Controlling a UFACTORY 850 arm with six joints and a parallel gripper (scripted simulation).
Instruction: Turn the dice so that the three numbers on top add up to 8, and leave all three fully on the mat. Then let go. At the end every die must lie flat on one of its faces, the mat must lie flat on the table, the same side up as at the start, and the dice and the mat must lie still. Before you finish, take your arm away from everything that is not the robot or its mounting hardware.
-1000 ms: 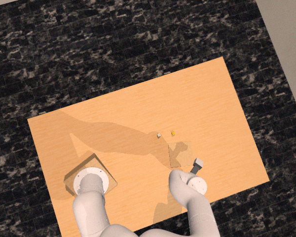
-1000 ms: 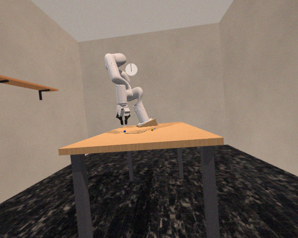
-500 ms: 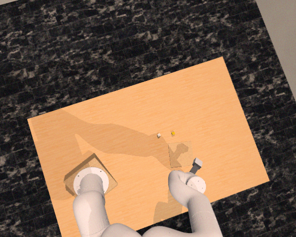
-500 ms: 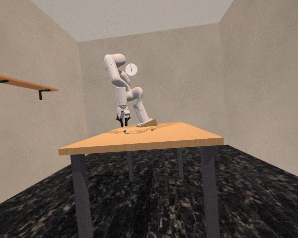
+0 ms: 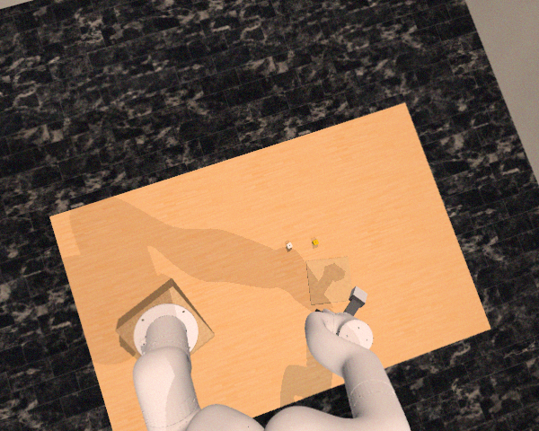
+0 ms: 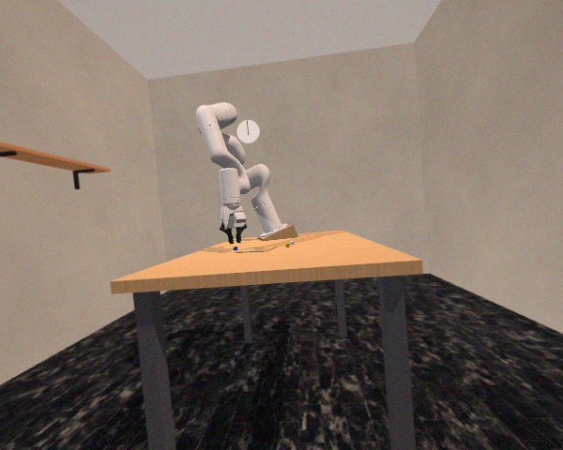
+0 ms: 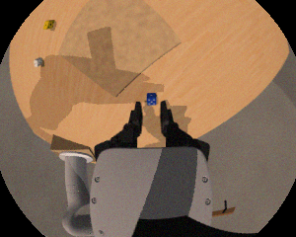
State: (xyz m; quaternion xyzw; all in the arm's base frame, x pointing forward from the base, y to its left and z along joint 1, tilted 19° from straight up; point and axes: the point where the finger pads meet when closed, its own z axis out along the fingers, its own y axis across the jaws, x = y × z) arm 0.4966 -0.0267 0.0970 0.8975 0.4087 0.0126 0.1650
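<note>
tool: gripper (image 7: 148,120) part open, holds nothing | dice: blue die (image 7: 151,98) under it, off the mat (image 7: 118,34); yellow die (image 7: 49,24) and white die (image 7: 37,62) off too, far left | risk: a crooked pinch could flick the blue die away

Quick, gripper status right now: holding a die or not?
Gripper: partly open and holding nothing, poised above the blue die, which lies on the table beside the mat.

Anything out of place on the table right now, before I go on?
Yes: no die is on the mat. The white die and yellow die lie on bare table beyond one edge; the blue die lies off the opposite side, below the empty, part-open gripper. The mat looks flat.
</note>
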